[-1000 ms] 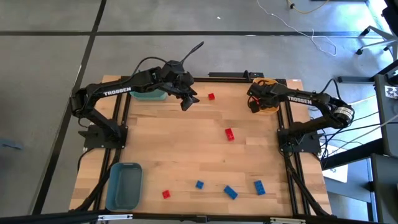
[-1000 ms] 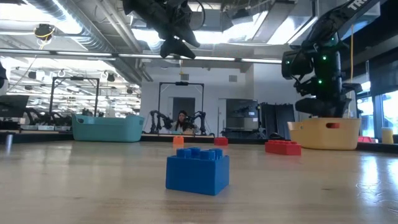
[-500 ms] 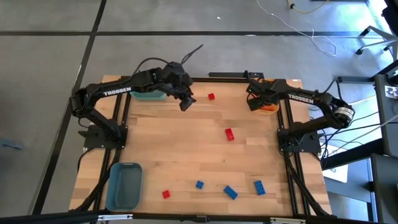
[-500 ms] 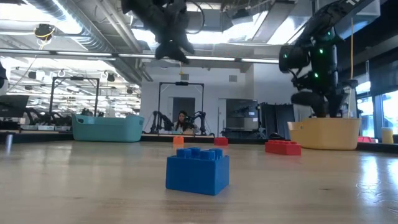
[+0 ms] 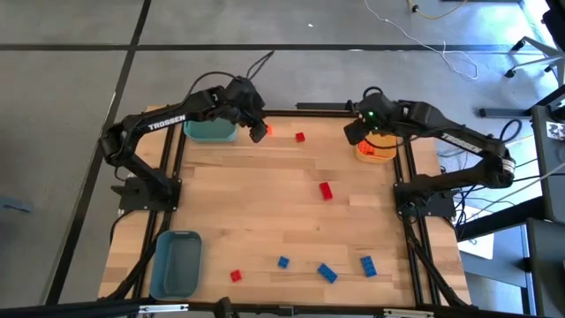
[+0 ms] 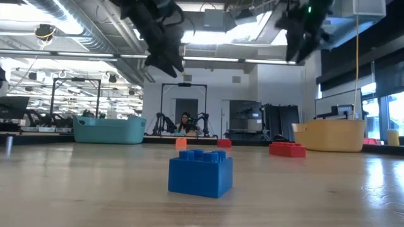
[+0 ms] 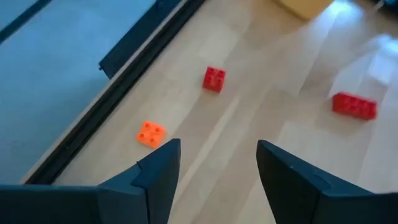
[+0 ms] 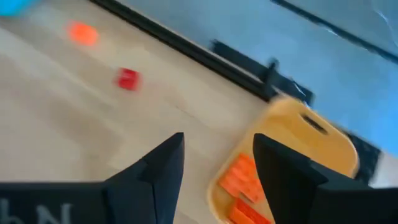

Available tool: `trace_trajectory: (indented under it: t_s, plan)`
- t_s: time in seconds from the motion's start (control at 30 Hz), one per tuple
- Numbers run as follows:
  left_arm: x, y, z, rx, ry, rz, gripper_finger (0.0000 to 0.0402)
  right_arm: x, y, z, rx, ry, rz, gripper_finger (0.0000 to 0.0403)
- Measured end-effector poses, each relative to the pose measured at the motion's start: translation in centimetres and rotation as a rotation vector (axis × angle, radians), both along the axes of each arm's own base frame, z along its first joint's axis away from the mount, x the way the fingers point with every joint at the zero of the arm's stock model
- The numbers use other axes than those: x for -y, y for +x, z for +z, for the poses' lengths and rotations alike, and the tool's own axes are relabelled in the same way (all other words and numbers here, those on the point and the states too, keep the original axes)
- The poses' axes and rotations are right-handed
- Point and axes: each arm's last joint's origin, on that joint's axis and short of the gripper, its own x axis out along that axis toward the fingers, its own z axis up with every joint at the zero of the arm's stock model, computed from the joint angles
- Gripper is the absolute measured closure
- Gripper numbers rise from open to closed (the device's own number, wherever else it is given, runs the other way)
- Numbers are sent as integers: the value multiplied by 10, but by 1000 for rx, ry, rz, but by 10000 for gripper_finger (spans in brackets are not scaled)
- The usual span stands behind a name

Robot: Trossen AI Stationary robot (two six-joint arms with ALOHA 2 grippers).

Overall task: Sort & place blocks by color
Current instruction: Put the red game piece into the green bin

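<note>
Small blocks lie flat on the wooden table. An orange block (image 7: 151, 133) and a red block (image 7: 214, 79) sit near the far edge, and another red block (image 5: 326, 190) lies mid-table. A red block (image 5: 236, 276) and three blue blocks (image 5: 327, 273) lie along the near edge. Several orange blocks (image 8: 242, 180) lie inside the yellow-orange bin (image 8: 311, 149). My left gripper (image 7: 217, 174) hangs open and empty above the far edge, beside the teal bin (image 5: 210, 132), with the orange block just ahead of it. My right gripper (image 8: 217, 168) hangs open and empty, high beside the yellow-orange bin (image 5: 378, 150).
A grey-blue bin (image 5: 176, 263) stands at the near left corner. A dark rail (image 5: 322, 108) runs along the far edge. The table's middle holds only the one red block. The nearest blue block (image 6: 201, 171) fills the low view's foreground.
My right gripper has risen well above the yellow-orange bin and moved a little toward the table's left. My left gripper has drawn back toward the far edge and the teal bin. No block on the table has moved.
</note>
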Motion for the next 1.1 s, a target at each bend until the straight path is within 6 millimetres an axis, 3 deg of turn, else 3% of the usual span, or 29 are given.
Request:
trace_trajectory:
  t_s: [0.2, 0.4, 0.53, 0.8, 1.1]
  plan:
    - [-18, -2, -17, -40, -70, -5, 198, -13, 5, 23, 110, 24, 136, 210]
    - [-15, 3, -22, -53, -77, -30, 198, -25, 12, 20, 219, 295, 297, 210]
    - [-11, 6, -22, -53, -72, -51, 198, -36, 13, 16, 228, 440, 243, 210]
    - [-7, 8, -22, -58, -60, -79, 198, -50, 42, -10, 125, 564, 70, 210]
    - [6, 13, -18, -35, -58, -225, 198, -61, 92, -67, -96, 618, 9, 210]
